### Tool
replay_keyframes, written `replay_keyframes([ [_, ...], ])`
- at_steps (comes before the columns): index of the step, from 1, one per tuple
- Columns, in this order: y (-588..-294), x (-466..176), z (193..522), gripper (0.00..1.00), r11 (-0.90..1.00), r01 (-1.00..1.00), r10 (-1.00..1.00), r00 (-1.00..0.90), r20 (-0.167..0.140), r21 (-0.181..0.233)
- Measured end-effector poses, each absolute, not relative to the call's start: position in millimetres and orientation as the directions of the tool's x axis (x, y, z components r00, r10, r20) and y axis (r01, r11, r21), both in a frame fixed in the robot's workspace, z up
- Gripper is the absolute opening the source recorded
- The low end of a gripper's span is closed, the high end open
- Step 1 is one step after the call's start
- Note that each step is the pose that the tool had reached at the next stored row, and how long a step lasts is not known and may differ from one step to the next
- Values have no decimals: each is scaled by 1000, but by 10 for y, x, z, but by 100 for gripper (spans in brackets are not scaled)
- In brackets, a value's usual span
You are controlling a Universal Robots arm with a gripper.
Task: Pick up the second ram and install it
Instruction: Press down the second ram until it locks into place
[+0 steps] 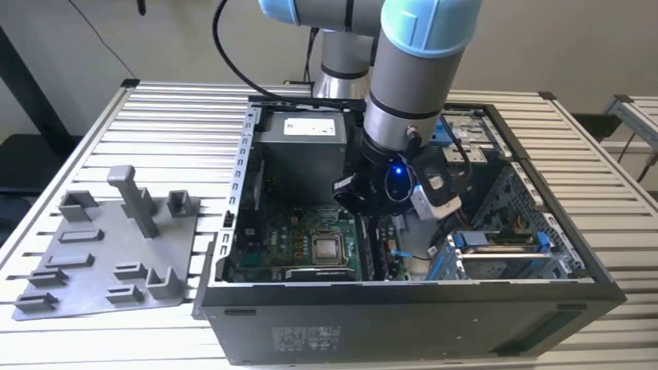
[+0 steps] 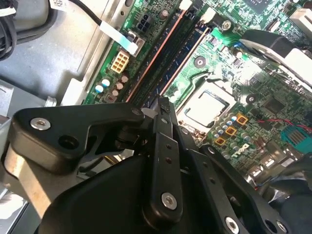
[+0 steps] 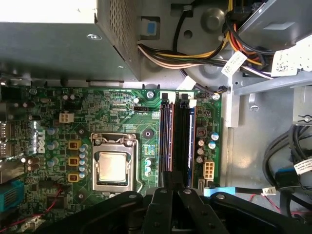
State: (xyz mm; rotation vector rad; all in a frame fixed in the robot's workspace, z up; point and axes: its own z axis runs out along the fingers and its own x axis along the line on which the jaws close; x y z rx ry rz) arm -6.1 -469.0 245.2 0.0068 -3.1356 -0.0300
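My gripper [image 1: 389,206] is down inside the open computer case [image 1: 411,297], over the motherboard [image 3: 112,112]. Its fingers [image 3: 169,195] are shut, tips together right above the near end of the memory slots [image 3: 176,141]. The second ram [image 3: 191,146] shows as a blue strip standing on edge in the slot bank, beside a black slot and a stick with a reddish edge [image 3: 167,136]. In the second wrist view the blue strip [image 2: 180,61] runs away from the fingertips [image 2: 163,103]. Nothing shows between the fingers. I cannot tell whether the tips touch a stick.
The processor socket [image 3: 113,165] lies beside the slots, with a power supply [image 3: 53,44] and cable bundles [image 3: 195,53] beyond them. Blue drive-bay parts [image 1: 498,239] sit at the exterior view's right. A grey fixture plate [image 1: 108,254] lies on the slatted table at the exterior view's left.
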Motion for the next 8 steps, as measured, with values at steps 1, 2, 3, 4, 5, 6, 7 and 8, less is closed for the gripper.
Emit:
replay_keyframes([
  [1,-4690,-63,2451,11,1000,-4,-4,-1000,5,19],
  [2,-4689,-64,2450,11,1000,-4,-4,-1000,4,19],
  [3,-4690,-64,2448,11,1000,-9,-9,-1000,0,19],
  [4,-4690,-64,2447,11,999,-27,-27,-1000,0,19],
  [5,-4690,-64,2445,11,999,-45,-45,-999,-1,19],
  [6,-4689,-64,2440,11,998,-63,-63,-998,-1,19],
  [7,-4689,-64,2434,11,996,-82,-82,-997,-1,19],
  [8,-4689,-64,2431,11,995,-100,-100,-995,-1,19],
])
